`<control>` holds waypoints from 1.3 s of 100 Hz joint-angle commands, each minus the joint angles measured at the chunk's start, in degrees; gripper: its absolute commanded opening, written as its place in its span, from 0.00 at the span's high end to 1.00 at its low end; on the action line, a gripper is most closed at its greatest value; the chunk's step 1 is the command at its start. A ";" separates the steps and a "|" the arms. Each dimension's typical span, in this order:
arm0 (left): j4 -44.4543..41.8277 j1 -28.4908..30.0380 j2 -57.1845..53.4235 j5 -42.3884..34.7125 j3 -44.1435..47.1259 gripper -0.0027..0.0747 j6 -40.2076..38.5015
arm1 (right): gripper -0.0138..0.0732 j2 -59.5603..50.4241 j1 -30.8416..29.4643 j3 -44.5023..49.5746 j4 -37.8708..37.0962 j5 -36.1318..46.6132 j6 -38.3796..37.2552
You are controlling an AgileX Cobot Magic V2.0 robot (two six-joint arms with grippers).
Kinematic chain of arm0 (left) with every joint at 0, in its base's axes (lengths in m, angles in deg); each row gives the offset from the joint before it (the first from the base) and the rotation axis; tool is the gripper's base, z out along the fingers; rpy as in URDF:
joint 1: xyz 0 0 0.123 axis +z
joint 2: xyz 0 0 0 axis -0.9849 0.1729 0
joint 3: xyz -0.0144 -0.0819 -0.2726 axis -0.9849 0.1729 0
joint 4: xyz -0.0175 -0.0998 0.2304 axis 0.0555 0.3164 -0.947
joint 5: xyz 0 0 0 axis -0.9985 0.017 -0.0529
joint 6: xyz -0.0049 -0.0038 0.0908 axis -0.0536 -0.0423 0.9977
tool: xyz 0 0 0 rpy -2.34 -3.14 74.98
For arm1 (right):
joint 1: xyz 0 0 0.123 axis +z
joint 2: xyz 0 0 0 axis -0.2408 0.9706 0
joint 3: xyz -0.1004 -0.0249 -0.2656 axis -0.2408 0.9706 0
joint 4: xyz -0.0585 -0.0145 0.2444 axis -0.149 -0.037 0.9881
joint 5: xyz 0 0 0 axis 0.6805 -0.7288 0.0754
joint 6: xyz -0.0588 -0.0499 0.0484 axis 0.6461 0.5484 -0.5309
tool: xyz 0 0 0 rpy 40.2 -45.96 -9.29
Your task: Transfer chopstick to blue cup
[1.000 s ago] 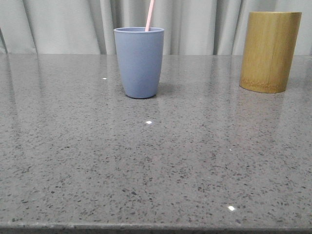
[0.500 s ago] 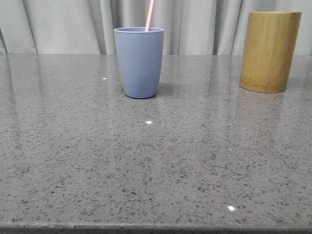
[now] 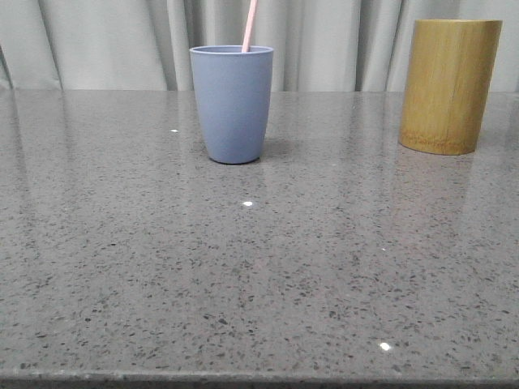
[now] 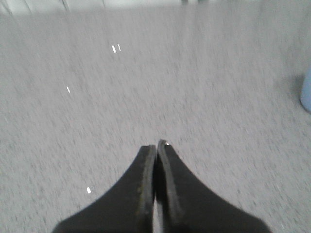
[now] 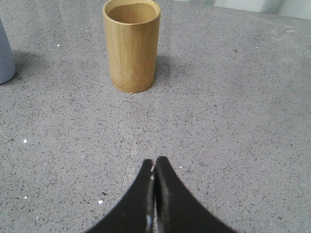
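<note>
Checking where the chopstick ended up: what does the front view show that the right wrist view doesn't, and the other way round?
Front view alone: the chopstick standing in the blue cup. Right wrist view alone: the right gripper, fingers together and holding nothing, and the bamboo holder's hollow inside. Both: the bamboo holder, the blue cup, the grey speckled table.

No visible shift across the front views: blue cup (image 3: 232, 104) in the same spot on the desk (image 3: 259, 267), chopstick (image 3: 250, 25) leaning out of it at the same tilt. Bamboo holder (image 3: 449, 85) unmoved as well, off to the right and well apart from the cup.
</note>
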 commanded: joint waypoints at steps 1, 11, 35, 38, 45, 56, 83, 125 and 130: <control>-0.88 0.13 -4.17 -11.43 3.76 0.99 -0.35 | 0.92 0.38 -0.24 -1.27 -0.74 4.12 0.03; -1.75 0.13 -10.52 -17.20 11.57 0.99 -0.35 | 0.92 0.38 -0.24 -1.27 -0.74 4.12 0.03; -2.81 0.35 -28.23 -23.16 28.40 0.99 -0.61 | 0.92 0.38 -0.24 -1.27 -0.74 4.12 0.03; -2.81 0.35 -29.87 -23.16 29.58 0.99 -0.61 | 0.92 0.38 -0.24 -1.27 -0.74 4.12 0.03; -2.81 0.35 -32.97 -23.16 31.95 0.99 -0.61 | 0.92 0.38 -0.24 -1.27 -0.74 4.12 0.03; -2.81 0.79 -32.90 -23.37 33.61 0.99 -0.84 | 0.92 0.38 -0.24 -1.27 -0.74 4.13 0.03; -2.81 2.01 -33.05 -29.33 36.96 0.99 -0.84 | 0.92 0.38 -0.24 -1.27 -0.74 4.21 0.03; -3.55 2.01 -33.05 -31.63 37.76 0.99 -0.84 | 0.92 0.38 -0.24 -1.27 -0.74 4.16 0.03; -3.55 2.01 -33.05 -31.63 37.76 0.99 -0.84 | 0.92 0.38 -0.24 -1.27 -0.74 4.16 0.03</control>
